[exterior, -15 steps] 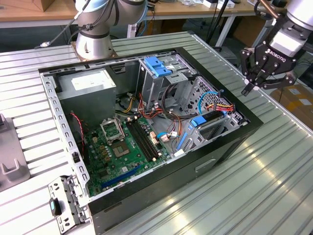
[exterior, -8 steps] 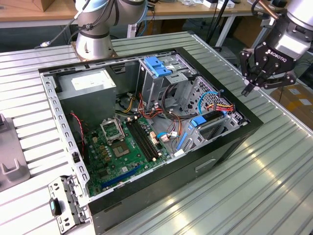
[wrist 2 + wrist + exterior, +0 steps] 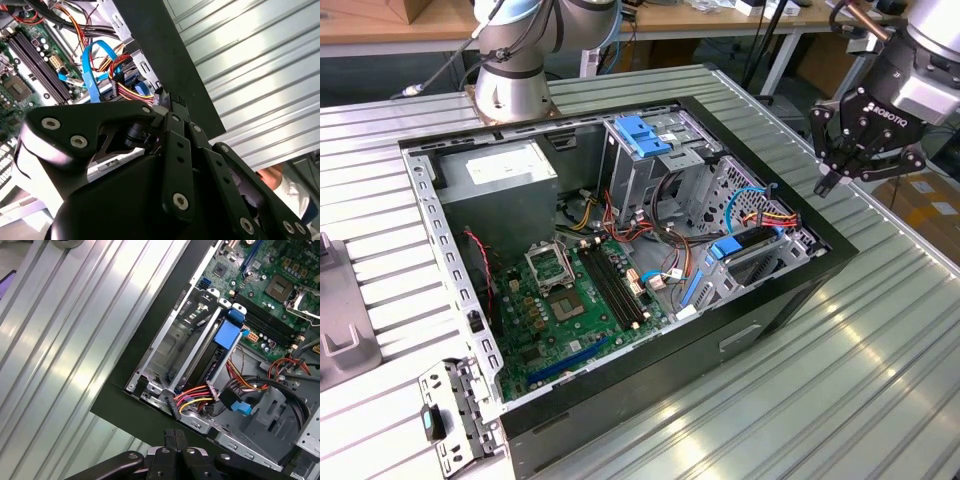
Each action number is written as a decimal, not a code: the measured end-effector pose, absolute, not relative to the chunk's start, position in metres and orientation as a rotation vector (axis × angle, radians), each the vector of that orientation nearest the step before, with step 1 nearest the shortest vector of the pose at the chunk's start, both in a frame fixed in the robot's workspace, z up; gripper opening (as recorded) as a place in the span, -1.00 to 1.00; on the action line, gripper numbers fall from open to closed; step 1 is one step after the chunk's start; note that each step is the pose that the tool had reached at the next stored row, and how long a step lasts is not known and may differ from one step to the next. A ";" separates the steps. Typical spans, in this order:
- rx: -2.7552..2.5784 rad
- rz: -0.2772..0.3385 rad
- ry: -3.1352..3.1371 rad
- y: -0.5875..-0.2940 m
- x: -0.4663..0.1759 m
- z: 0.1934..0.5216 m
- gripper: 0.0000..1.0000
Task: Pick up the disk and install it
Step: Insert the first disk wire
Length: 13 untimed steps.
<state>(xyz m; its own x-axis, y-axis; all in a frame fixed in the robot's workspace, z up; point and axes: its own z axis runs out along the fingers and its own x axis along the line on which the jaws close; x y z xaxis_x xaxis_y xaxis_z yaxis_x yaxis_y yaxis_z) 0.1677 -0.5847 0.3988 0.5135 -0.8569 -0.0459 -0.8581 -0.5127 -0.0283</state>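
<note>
One empty gripper [image 3: 827, 183], fingertips pressed together, hung just outside the computer case [image 3: 650, 375], near the corner bay where the disk [image 3: 757, 243] sat slanted. A sound grasp likely needed fingers spread, squared to the disk's long edges.

Free room: we see bare ribbed counter [image 3: 880, 340] beside the computer case [image 3: 760, 330].
Obstacles: we note bundled power cables [image 3: 192, 401] and blue cable [image 3: 92, 65] crossing the drive bay [image 3: 172, 347].
</note>
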 end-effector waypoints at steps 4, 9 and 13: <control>-2.728 0.042 1.461 -0.585 0.168 0.399 -0.80; -2.774 0.044 1.373 -0.585 0.168 0.399 -0.80; -2.803 0.046 1.314 -0.585 0.168 0.399 -0.80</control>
<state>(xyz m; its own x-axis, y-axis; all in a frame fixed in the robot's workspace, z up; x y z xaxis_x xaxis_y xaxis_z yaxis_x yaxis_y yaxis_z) 0.1676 -0.5855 0.3986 0.6396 -0.7673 -0.0460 -0.7686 -0.6390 -0.0284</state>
